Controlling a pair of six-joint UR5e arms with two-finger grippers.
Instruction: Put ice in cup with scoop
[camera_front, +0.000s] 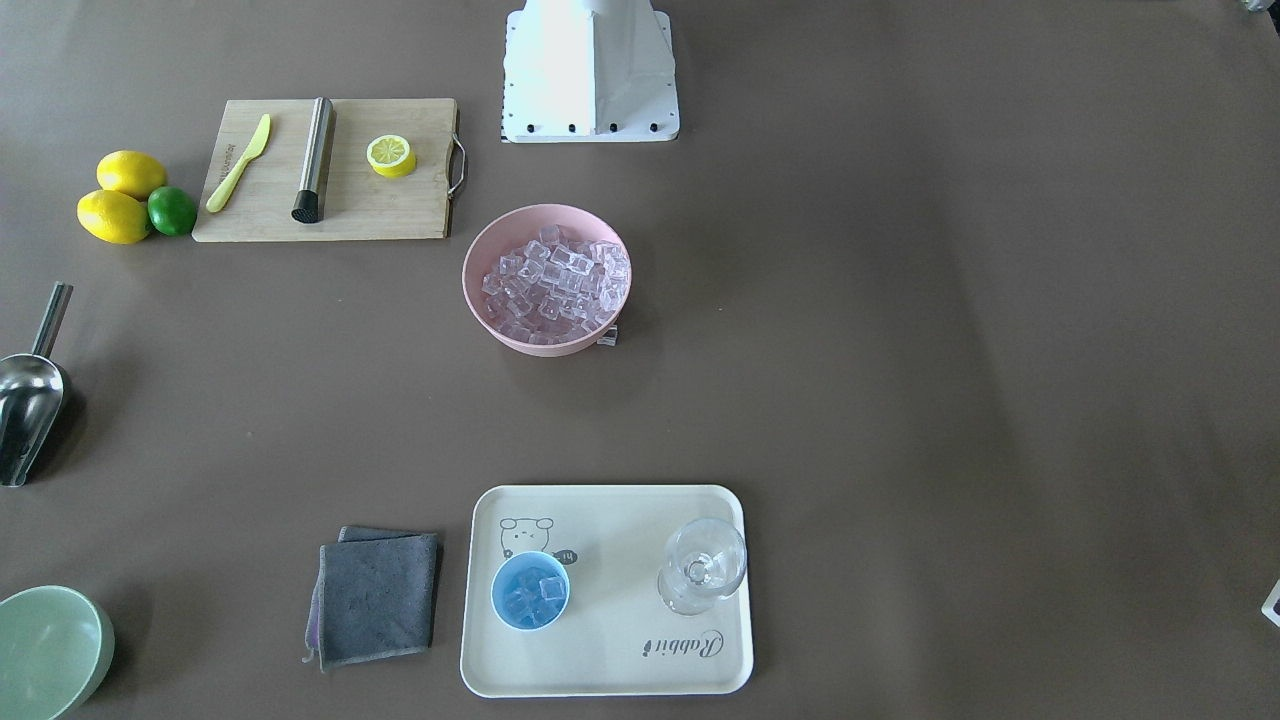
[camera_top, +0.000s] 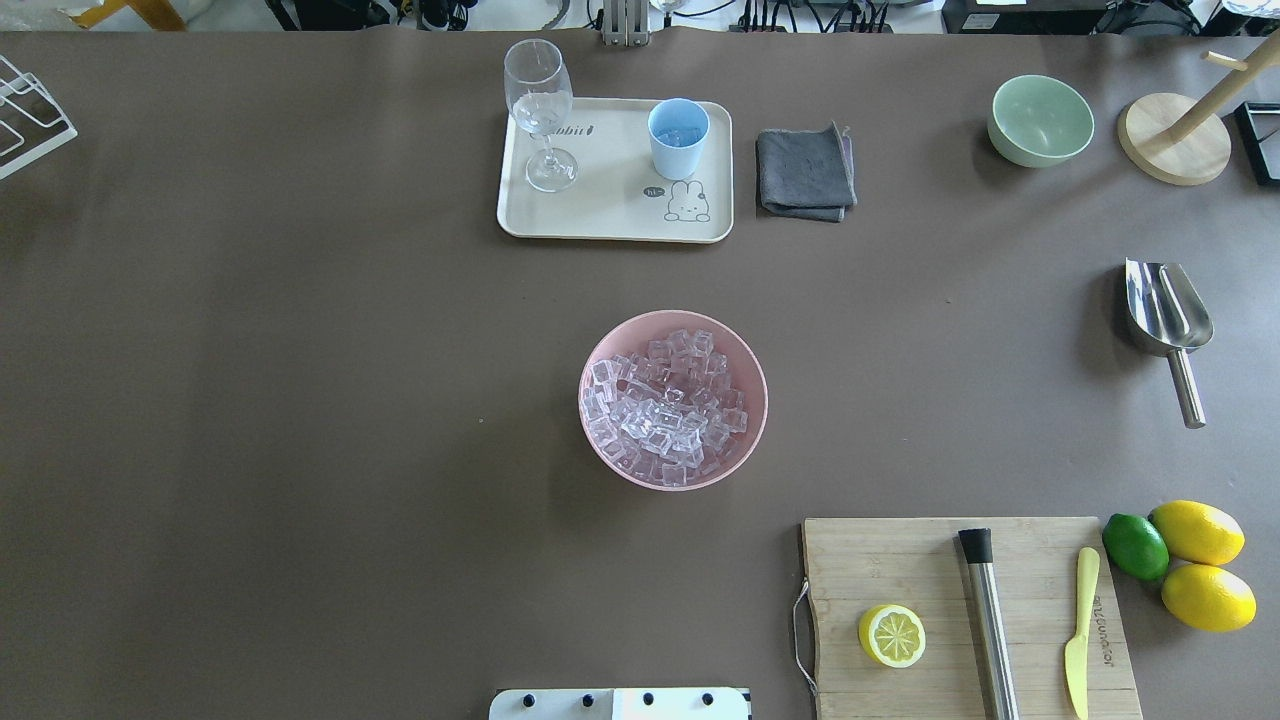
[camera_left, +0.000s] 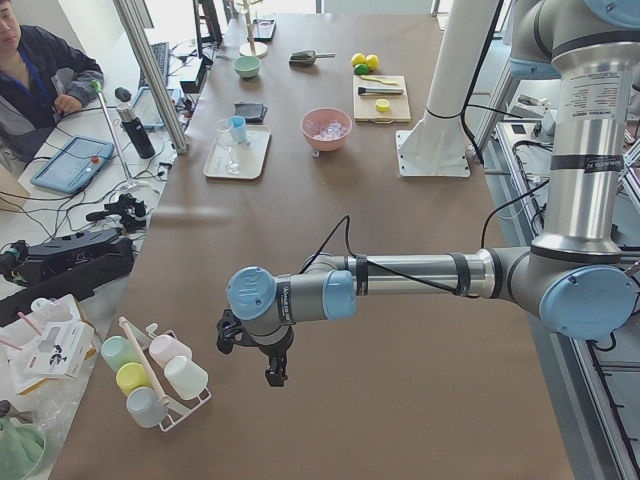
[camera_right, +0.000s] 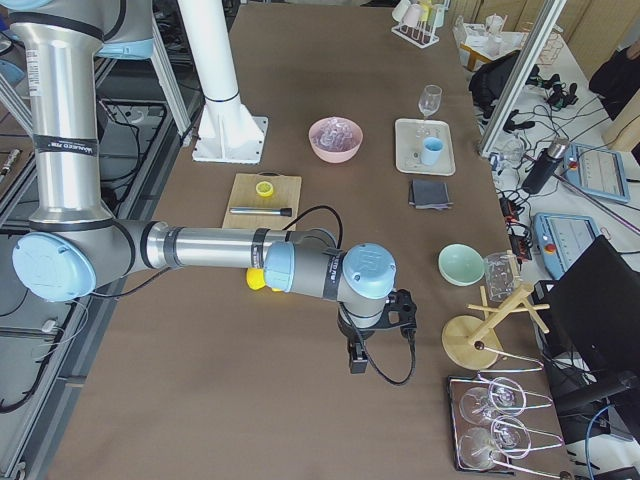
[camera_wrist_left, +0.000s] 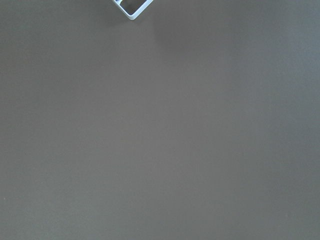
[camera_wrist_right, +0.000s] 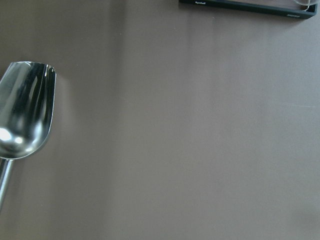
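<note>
The scoop (camera_top: 1168, 320) lies on the counter (camera_top: 300, 400) near its right edge, hollow side up. Its long axis runs roughly from the robot's side to the far side, with the thin handle toward the robot and the open mouth toward the green bowl (camera_top: 1040, 120) farther along that edge. Nearer the robot on the same edge sit two lemons (camera_top: 1200, 565) and a lime (camera_top: 1135, 546), beside a cutting board (camera_top: 1030, 560) carrying a lemon half (camera_top: 891, 635), a steel cylinder (camera_top: 988, 620) and a yellow knife (camera_top: 1078, 630). Most of the ice (camera_top: 665, 405) fills the pink bowl (camera_top: 755, 380) at mid-counter, and one loose cube (camera_front: 607, 337) rests on the counter against the bowl's base. The cup (camera_top: 678, 138) stands upright on a cream tray (camera_top: 600, 215) at the far side, with a few cubes inside and a stemmed glass (camera_top: 540, 110) beside it. A folded grey cloth (camera_top: 805, 170) lies between the tray and the green bowl. The left pincer (camera_left: 274, 378) hangs over bare counter at the robot's left end, well away from all this. The right pincer (camera_right: 357, 365) hangs at the right end. Both are open.
</note>
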